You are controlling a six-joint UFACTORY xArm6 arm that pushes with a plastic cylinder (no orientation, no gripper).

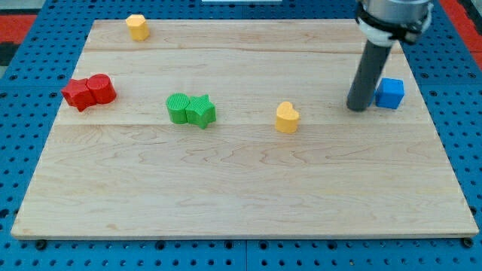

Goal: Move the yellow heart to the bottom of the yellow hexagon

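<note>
The yellow heart [287, 117] lies right of the board's middle. The yellow hexagon [137, 26] sits near the board's top edge, far to the upper left of the heart. My tip [358, 108] rests on the board to the right of the heart, a clear gap away, and just left of a blue cube [389, 93]. The rod rises from the tip toward the view's top right.
A green round block [178, 108] and a green star [201, 111] touch each other left of centre. A red star [77, 93] and a red round block [101, 88] touch at the board's left edge. The wooden board [241, 196] lies on a blue pegboard.
</note>
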